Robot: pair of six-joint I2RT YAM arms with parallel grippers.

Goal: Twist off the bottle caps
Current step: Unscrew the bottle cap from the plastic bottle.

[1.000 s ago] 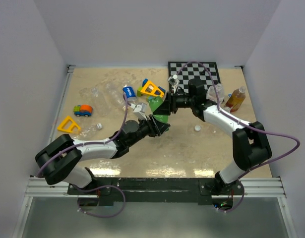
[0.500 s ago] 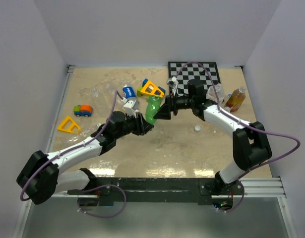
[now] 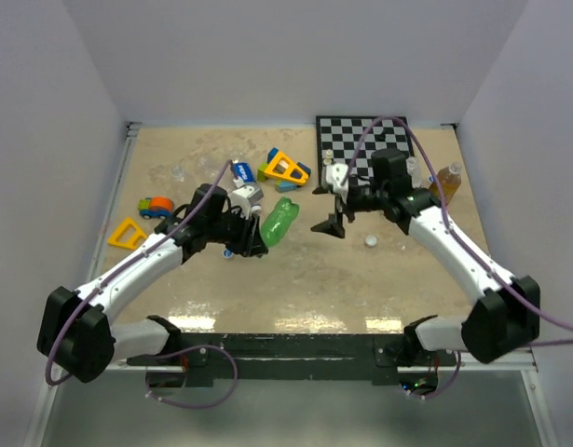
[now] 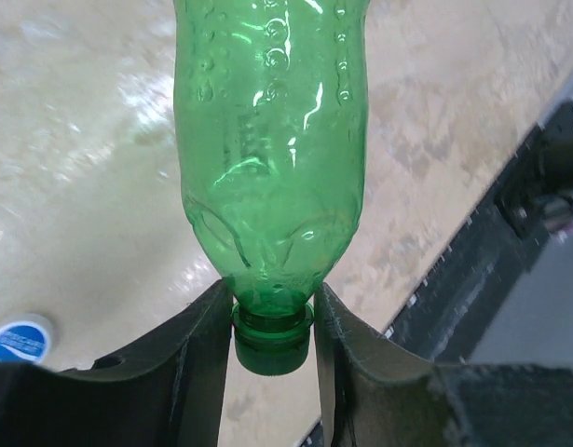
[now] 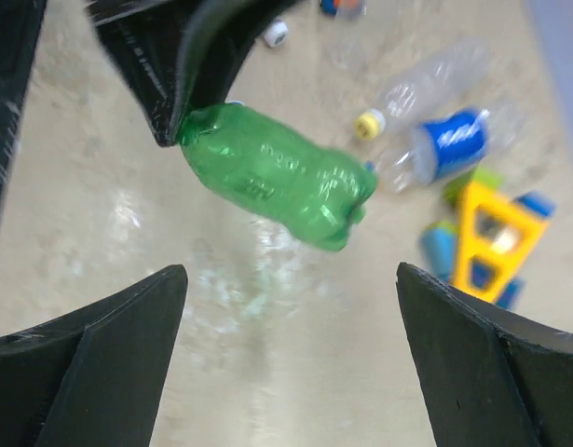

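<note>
My left gripper is shut on the neck of a green plastic bottle, just above its green cap, which sits on the mouth. In the top view the green bottle juts right from the left gripper, lifted off the table. My right gripper stands wide open to the right of the bottle's base, apart from it. The right wrist view shows the green bottle beyond the open right gripper. A loose white cap and a blue cap lie on the table.
A clear bottle with a yellow cap and a blue-labelled bottle lie behind. Bright toy blocks, a toy car, a yellow triangle, a chessboard and an amber bottle sit around.
The right gripper let go of the green bottle, opened wide and drew back to the right. The left arm swung left, carrying the bottle.
</note>
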